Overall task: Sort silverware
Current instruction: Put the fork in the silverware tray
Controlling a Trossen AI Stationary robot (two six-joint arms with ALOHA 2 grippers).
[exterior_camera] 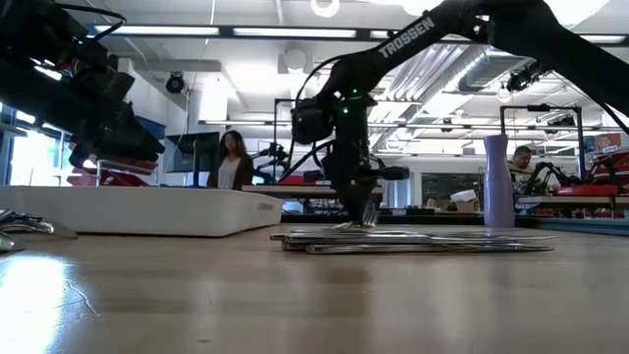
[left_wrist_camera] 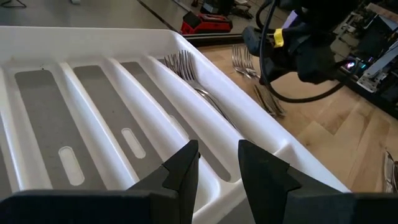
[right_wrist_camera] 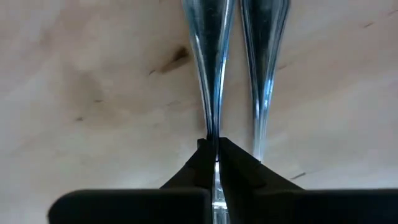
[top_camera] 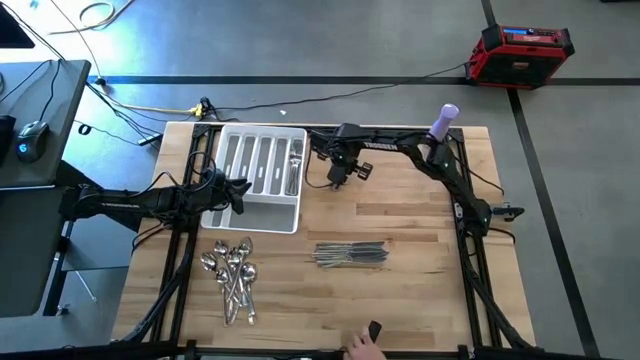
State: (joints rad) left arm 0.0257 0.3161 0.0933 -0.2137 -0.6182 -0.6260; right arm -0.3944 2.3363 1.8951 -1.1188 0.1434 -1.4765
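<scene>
Right end effector [right_wrist_camera: 217, 155] on fork [right_wrist_camera: 210, 62]

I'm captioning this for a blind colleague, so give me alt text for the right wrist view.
The right gripper has its jaws shut on the thin handle of one piece of silverware lying on the wooden table. A second shiny handle lies right beside it, outside the jaws.

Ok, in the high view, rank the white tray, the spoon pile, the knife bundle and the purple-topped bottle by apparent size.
1. White tray, clearly largest.
2. Spoon pile, loose and more spread out.
3. Knife bundle, long and thin.
4. Purple-topped bottle, smallest, though seen from above.
</scene>
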